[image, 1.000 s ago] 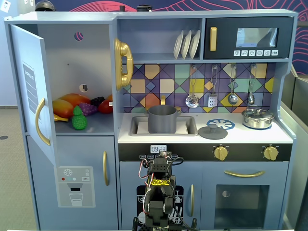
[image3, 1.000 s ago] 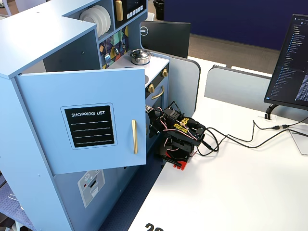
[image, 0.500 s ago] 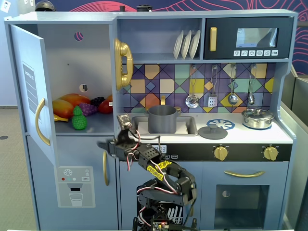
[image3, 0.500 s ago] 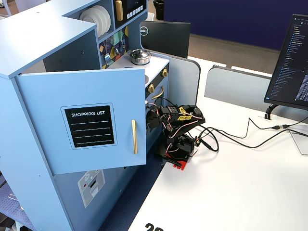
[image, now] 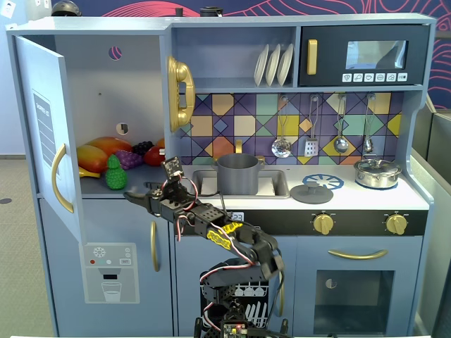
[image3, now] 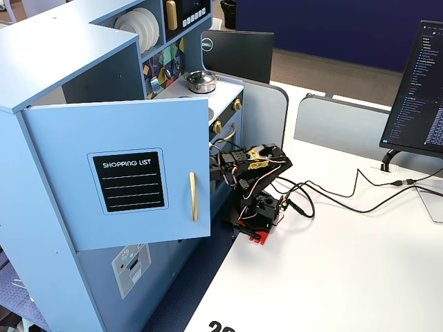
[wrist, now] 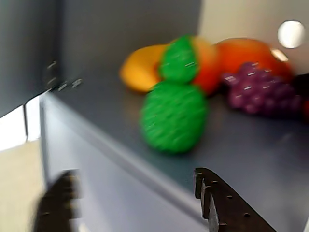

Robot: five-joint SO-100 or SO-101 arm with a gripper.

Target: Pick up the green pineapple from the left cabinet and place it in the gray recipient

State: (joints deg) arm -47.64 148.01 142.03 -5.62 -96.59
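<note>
The green pineapple [image: 115, 174] stands upright at the front of the shelf in the left cabinet [image: 106, 84], whose door [image: 44, 134] is swung open. In the wrist view the pineapple [wrist: 174, 116] is ahead and above my fingers. My gripper [image: 139, 195] is open and empty, just outside the shelf's front edge, right of and below the pineapple. In the wrist view the gripper [wrist: 133, 193] is low in the frame and its left finger is blurred. The gray recipient [image: 237, 174] stands in the sink. In a fixed view from the side the door [image3: 124, 173] hides the gripper.
A yellow-orange mango [image: 95, 158], purple grapes [image: 130, 158] and red fruit lie behind the pineapple. A gray lid [image: 311, 191] and a shiny silver lidded pot [image: 377, 172] are on the counter. The dark microwave [image: 363, 56] is at top right.
</note>
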